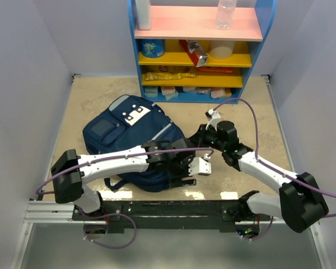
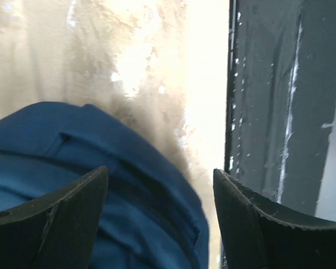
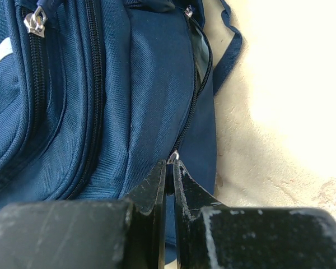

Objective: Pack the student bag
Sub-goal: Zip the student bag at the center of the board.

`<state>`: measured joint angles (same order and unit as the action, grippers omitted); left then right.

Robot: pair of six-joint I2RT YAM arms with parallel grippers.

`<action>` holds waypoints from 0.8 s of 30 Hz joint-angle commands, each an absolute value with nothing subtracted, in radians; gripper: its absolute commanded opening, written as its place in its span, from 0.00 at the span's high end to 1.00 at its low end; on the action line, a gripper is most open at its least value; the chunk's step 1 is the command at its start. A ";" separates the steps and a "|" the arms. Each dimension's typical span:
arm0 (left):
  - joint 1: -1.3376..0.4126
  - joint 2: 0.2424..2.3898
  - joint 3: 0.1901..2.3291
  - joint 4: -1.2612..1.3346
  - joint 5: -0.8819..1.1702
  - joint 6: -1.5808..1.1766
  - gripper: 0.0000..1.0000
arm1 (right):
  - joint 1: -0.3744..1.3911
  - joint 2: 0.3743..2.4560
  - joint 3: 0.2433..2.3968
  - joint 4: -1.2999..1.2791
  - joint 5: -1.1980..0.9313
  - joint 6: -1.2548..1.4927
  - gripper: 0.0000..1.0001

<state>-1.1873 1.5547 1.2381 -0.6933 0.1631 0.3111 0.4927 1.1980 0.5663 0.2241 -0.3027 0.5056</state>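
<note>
Right gripper (image 3: 171, 164) pinching zipper pull (image 3: 173, 156) of navy student bag (image 3: 151, 84), zip part-open; left gripper (image 2: 159, 171) spread apart.

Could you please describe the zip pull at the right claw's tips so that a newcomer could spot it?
Find the navy bag on the table before the shelf. On its side facing the right arm a zip gapes open; the small silver pull sits where the gap ends, at the right claw's tips. The larger pull hangs on a closed zip.

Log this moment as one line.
left hand: open, above navy backpack | right hand: shut on zipper pull | zipper: partly open
</note>
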 commanded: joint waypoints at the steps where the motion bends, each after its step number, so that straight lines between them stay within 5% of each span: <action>1: -1.181 1.600 1.229 -0.638 0.230 0.226 0.21 | 0.497 1.198 0.603 0.255 -0.321 0.517 1.00; 9: -1.157 1.651 1.177 -0.548 0.238 0.207 0.21 | 0.499 1.181 0.617 0.236 -0.321 0.514 1.00; 18: -1.152 1.648 1.069 -0.453 0.079 0.180 0.48 | 0.497 1.170 0.621 0.229 -0.331 0.515 1.00; 24: -1.147 1.605 1.008 -0.443 -0.086 0.179 0.15 | 0.499 1.169 0.621 0.224 -0.328 0.512 1.00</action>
<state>-1.1610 1.6363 1.0550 -0.4412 0.0566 0.1967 0.4927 1.1980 0.5701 0.1886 -0.3035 0.5053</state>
